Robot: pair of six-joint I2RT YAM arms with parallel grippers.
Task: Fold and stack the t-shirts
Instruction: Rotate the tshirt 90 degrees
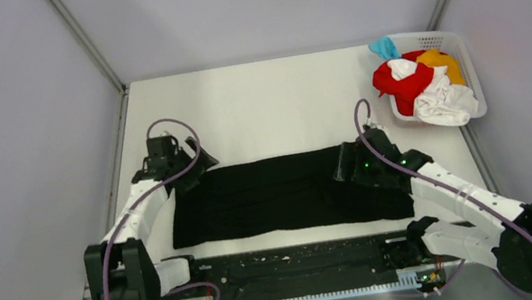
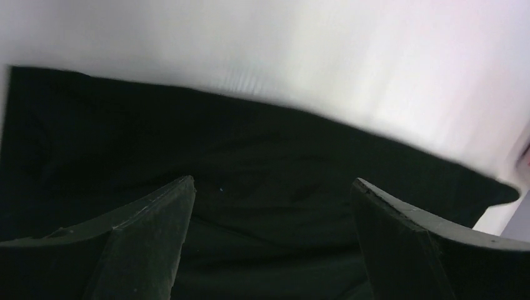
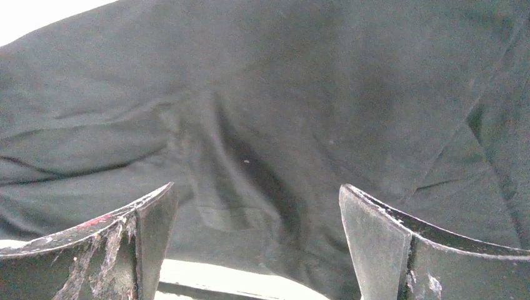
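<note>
Near side: black t-shirt point(image 1: 285, 193) lies flat as a wide band on the table point(image 1: 263, 95). Both pincers hang over it, spread wide and gripping nothing: left gripper point(image 1: 197, 165) at its far-left corner, right gripper point(image 1: 343, 163) over its right part. Far right: basket point(image 1: 473, 66) holds the bunched red t-shirt point(image 1: 403, 85), white t-shirt point(image 1: 446, 103), orange-yellow t-shirt point(image 1: 442, 58) and light blue t-shirt point(image 1: 384, 47).
</note>
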